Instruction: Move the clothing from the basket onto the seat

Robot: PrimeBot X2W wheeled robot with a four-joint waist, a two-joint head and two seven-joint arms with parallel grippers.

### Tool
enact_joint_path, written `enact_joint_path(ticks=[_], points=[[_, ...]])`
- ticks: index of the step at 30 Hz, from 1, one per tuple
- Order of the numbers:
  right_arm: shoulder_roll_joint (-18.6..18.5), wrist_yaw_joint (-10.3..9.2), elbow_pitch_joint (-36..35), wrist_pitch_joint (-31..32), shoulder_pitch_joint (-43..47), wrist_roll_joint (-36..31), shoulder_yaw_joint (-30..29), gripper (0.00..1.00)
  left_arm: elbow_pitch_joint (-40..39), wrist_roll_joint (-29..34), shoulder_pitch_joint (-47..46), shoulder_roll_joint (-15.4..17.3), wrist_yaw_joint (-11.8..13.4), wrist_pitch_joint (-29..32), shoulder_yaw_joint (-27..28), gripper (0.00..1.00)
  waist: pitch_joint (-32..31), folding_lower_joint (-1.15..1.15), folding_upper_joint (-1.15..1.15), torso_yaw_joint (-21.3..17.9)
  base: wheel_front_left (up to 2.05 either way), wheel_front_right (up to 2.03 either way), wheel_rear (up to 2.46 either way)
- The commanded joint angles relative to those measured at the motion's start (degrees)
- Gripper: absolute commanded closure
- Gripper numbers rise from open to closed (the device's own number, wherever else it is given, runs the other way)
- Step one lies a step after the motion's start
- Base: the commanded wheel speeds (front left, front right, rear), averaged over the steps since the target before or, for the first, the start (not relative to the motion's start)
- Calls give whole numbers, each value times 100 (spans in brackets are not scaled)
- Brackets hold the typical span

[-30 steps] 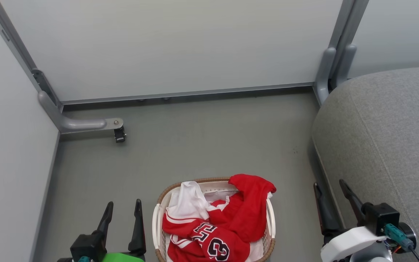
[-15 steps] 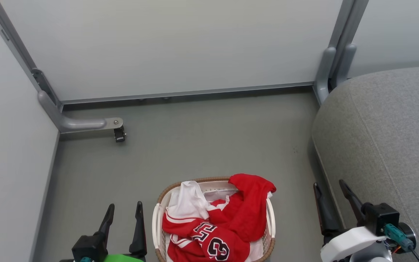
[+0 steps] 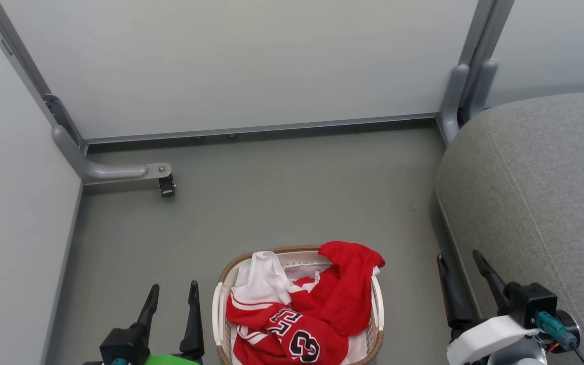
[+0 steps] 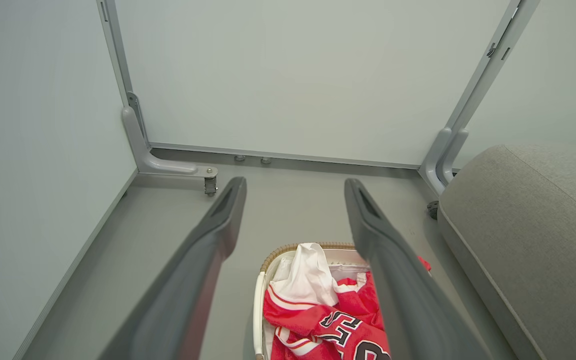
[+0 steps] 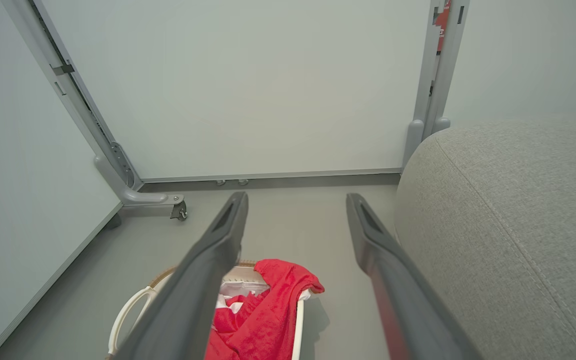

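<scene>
Clothing (image 3: 342, 299) numbered "23", heaped in basket (image 3: 216, 309)

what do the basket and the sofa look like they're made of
Basket: looks like smooth cream plastic, slightly glossy with perforated walls; brown rim seems woven, perhaps rattan. Sofa: matte grey woven fabric upholstery, with visible weave texture and a stitched seam.

Matte grey floor (image 3: 282, 203), pale partition panels (image 3: 241, 66) at twelve and nine o'clock, castered grey frame foot (image 3: 119, 173) at ten o'clock
</scene>
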Motion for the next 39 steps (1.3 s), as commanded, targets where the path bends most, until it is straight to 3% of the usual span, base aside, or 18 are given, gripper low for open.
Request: enact_joint_path(ticks=[1, 12, 21, 30, 39], points=[[-34, 0, -16, -28, 61, 23, -15, 0, -5, 64, 39, 38, -27, -2, 17, 0, 10, 0, 0, -3, 0, 0, 0], [-34, 0, -155, -28, -167, -39, -78, 0, 11, 356, -417, 36, -139, -1, -123, 0, 516, 0, 0, -52, 0, 0, 0], [-32, 0, -348, -27, -748, -101, -217, 0, 273, 603, -1513, 35, -329, 0, -516, 0, 1767, 0, 0, -244, 0, 0, 0], [-30, -1, -560, -26, -1451, -73, -378, 0, 1858, 842, -3011, 38, -492, 42, -1273, 0, 3135, 0, 0, -611, 0, 0, 0], [-27, -1, -680, -22, -1810, 94, -349, 0, 3437, 720, -3978, 38, -542, 619, -2154, 0, 3898, 0, 0, -936, 0, 0, 0]])
